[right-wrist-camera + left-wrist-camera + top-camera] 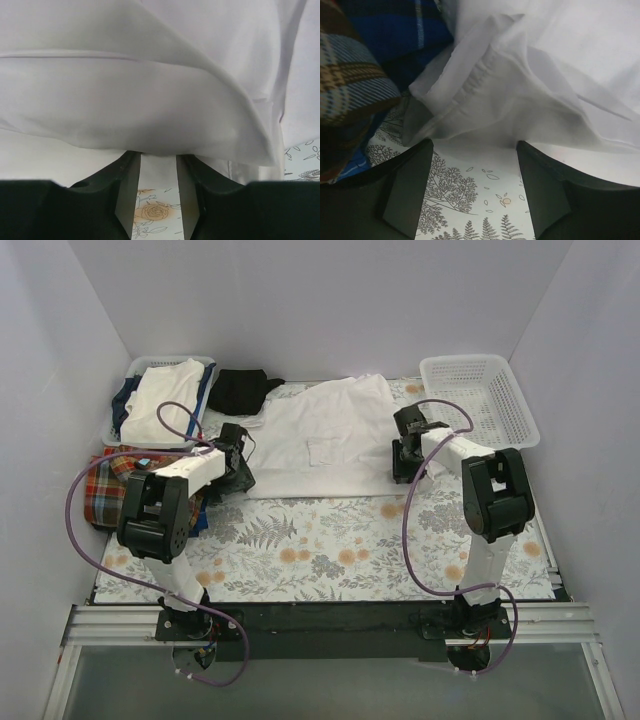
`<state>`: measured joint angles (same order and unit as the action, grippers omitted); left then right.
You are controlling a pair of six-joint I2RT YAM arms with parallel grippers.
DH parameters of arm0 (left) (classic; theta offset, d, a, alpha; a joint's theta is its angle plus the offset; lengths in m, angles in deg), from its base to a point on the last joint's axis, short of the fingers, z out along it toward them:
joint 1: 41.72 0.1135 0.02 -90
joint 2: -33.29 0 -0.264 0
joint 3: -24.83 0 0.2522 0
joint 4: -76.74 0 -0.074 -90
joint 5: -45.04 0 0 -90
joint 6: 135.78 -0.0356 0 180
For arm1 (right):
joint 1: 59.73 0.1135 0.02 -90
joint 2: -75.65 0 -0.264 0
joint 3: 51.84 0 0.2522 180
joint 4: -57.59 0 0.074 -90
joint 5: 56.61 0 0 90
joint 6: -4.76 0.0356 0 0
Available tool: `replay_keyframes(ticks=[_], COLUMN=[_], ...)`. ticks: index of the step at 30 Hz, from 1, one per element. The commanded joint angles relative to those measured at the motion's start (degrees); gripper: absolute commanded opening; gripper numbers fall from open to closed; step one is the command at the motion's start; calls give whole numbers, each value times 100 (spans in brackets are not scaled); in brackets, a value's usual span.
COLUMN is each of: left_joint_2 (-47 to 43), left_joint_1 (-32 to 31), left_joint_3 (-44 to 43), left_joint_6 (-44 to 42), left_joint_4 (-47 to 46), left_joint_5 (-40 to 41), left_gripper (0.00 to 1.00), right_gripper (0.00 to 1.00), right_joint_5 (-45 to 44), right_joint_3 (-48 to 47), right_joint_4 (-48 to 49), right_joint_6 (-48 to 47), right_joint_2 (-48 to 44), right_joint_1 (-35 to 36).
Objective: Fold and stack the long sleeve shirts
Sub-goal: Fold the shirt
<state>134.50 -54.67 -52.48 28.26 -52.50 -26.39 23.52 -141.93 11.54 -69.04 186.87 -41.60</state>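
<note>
White collared shirt [320, 435], spread flat at the centre-rear of the floral tabletop [330, 540]; its folded hem lies bunched just beyond the left gripper [240, 458], whose jaws stand wide apart with bare tabletop between them. Right gripper [402, 452] at the shirt's opposite edge, jaws parted by a narrow gap, white fabric draped over their tips. Plaid shirt [108, 480], crumpled at the left edge of the tabletop, beside the left arm. Black garment [240, 390] touching the white shirt's far-left corner. Basket of folded clothes [135, 370] rear left; white mesh basket [475, 395] rear right.
</note>
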Motion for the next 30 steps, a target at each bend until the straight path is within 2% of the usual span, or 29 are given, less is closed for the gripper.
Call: replay_keyframes(ticks=[1,10,21,30], left_joint_2=[48,110,-540,-1164], left_joint_1=[284,530,530,530], left_joint_3=[237,387,1185,1407], left_joint_6=[-21,-197,-101,84], left_joint_4=[-253,-465,-254,282], left_joint_5=[498,534,156,-134], left_gripper=[68,68,66,65], right_gripper=[41,41,40,38], right_joint_5=[-288,-411,-428,-542], right_joint_3=[628,1323,1876,2631], right_joint_4=[153,127,74,-31], right_joint_6=[40,278,331,427], right_joint_2=[-47,-250,-548,-1163], right_joint_1=[-204,-591,-688,-688])
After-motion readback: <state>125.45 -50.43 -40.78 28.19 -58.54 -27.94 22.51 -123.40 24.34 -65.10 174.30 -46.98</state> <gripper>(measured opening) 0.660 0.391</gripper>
